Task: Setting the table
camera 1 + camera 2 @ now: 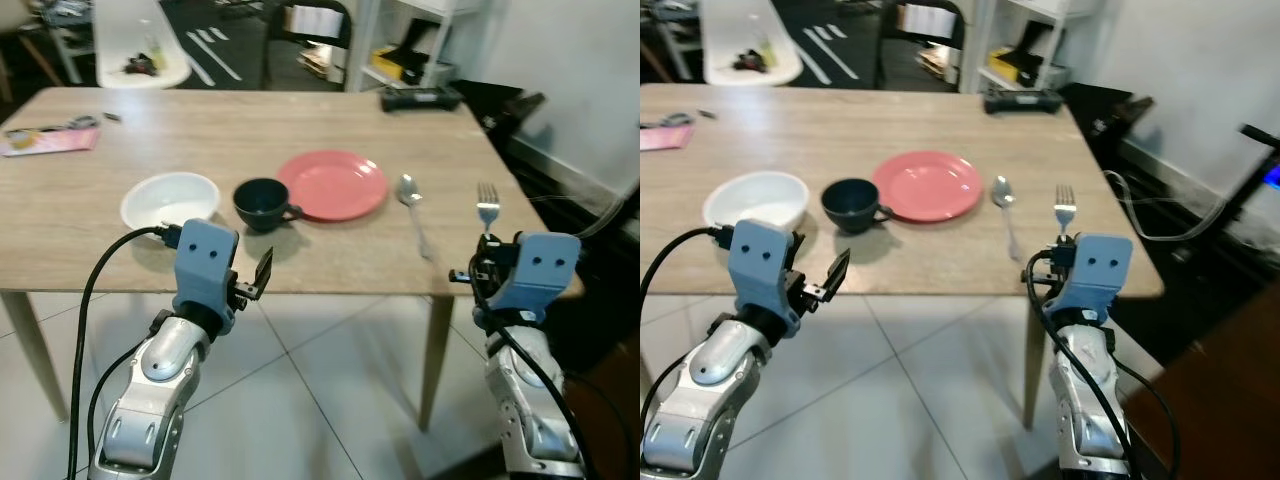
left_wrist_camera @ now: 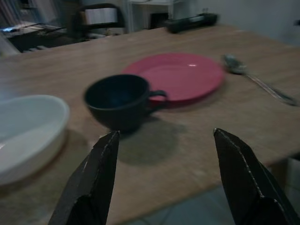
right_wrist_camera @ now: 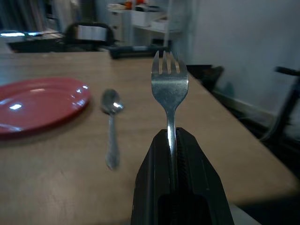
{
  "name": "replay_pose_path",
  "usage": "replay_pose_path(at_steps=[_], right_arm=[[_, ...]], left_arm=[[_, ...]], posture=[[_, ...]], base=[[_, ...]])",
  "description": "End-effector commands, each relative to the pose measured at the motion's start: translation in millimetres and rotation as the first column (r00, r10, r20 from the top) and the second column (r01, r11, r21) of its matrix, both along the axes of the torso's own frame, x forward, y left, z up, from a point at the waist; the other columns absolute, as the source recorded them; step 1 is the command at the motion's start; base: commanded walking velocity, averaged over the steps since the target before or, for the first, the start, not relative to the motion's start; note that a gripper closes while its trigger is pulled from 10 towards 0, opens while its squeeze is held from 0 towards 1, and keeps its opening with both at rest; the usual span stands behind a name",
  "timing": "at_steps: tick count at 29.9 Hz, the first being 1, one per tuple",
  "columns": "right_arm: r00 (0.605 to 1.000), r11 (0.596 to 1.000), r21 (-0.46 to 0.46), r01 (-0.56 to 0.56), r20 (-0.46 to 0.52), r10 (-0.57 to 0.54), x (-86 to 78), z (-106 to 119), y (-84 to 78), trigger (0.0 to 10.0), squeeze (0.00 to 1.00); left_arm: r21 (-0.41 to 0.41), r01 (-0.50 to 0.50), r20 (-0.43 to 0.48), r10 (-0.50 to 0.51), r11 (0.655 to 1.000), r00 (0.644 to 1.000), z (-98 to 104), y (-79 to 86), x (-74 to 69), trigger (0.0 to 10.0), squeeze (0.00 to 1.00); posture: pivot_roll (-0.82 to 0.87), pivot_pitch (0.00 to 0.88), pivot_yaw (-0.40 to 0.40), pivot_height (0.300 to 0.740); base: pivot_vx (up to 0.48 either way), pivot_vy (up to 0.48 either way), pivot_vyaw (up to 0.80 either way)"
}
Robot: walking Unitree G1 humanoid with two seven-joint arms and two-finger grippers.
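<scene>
Silver metal fork [image 3: 169, 84] clamped upright between closed fingers of right gripper [image 3: 176, 164], tines pointing away, over near table edge. Silver spoon [image 1: 411, 199] lying just left of it; round red plate [image 1: 334, 184] further left. Left gripper [image 2: 164, 154] spread apart, facing dark blue cup [image 2: 121, 101], white bowl [image 1: 169, 200] beside.

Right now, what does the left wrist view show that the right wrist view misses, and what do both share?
Left wrist view alone: the dark cup, the white bowl and the left gripper, its fingers spread open short of the cup. Right wrist view alone: the fork, clamped in the right gripper, tines pointing away. Shared: the red plate, the spoon and the wooden table.
</scene>
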State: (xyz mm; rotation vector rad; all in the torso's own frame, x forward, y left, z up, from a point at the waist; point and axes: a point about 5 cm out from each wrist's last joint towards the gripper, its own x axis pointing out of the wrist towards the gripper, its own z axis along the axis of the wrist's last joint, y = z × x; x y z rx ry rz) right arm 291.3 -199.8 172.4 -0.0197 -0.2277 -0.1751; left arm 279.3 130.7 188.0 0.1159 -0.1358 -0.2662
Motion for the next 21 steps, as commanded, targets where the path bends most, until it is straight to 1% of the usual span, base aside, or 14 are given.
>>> replay_pose_path(at_steps=[1,21], right_arm=[[1.0,1.0,0.004,-0.008,-0.006,0.008,-1.1,-2.8,2.9,10.0,0.0],[1.0,1.0,0.002,-0.003,-0.011,0.003,-1.6,-4.7,2.9,10.0,0.0]], left_arm=[[0.007,-0.016,-0.022,0.016,1.0,1.0,-6.1,3.5,-1.4,10.0,0.0],[0.007,-0.01,-0.022,0.011,1.0,1.0,-6.7,2.3,-0.8,10.0,0.0]], posture=[[-0.02,0.052,0.04,0.74],[-0.03,0.054,0.043,0.74]], base=[[-0.319,0.0,0.0],[-0.317,0.0,0.0]])
